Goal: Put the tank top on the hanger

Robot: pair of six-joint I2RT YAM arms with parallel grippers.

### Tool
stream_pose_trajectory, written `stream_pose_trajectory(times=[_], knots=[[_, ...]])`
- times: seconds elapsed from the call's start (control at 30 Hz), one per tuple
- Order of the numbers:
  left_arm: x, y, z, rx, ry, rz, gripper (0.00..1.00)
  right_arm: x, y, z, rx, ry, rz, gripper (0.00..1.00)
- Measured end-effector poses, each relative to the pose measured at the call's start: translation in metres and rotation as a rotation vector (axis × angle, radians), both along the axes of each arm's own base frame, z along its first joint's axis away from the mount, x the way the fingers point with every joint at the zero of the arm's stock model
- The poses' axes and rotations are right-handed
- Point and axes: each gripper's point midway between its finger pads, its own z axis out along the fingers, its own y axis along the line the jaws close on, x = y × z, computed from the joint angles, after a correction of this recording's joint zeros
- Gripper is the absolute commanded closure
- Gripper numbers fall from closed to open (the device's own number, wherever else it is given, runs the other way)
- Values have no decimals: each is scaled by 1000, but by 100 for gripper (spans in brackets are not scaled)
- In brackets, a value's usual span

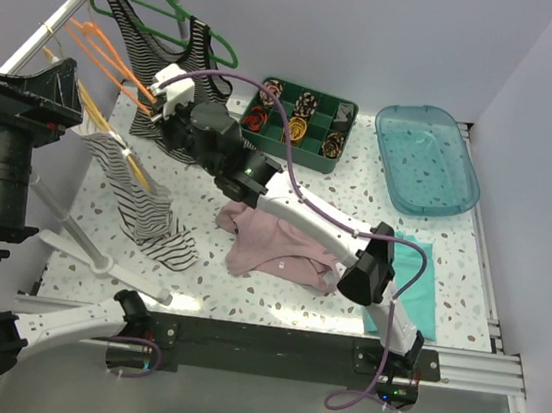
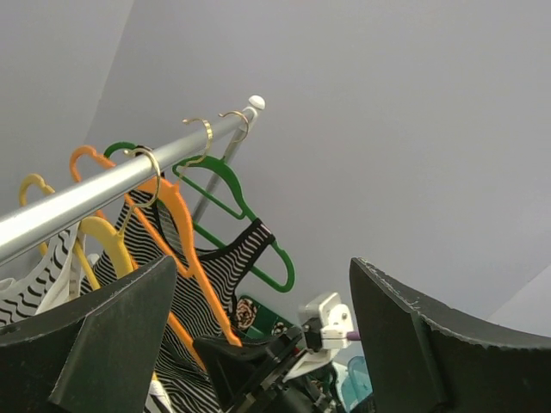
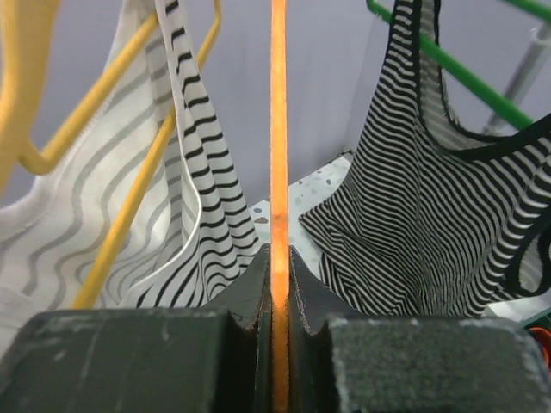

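Fingers of our right tool (image 3: 277,258) are clamped on the orange hanger (image 3: 278,129), whose thin bar runs straight up between them. We see the hanger hooked on the rail (image 2: 103,185) among striped tops (image 3: 430,215). Our left tool (image 2: 263,335) is spread wide near the rail, gripping nothing. The pink tank top (image 1: 276,247) lies crumpled on the tabletop (image 1: 273,310) under the right arm, beside a teal cloth (image 1: 419,274), well apart from the hanger.
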Motion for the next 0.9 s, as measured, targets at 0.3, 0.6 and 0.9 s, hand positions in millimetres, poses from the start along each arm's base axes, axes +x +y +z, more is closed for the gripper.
stream_pose_trajectory(times=[0.3, 0.6, 0.9], knots=[[4, -6, 0, 9, 5, -3, 13, -13, -37, 63, 87, -61, -30, 100], [7, -10, 0, 14, 5, -9, 13, -17, -64, 52, 43, -50, -62, 100], [23, -35, -10, 58, 28, -39, 11, -27, -121, 25, -18, -7, -114, 100]])
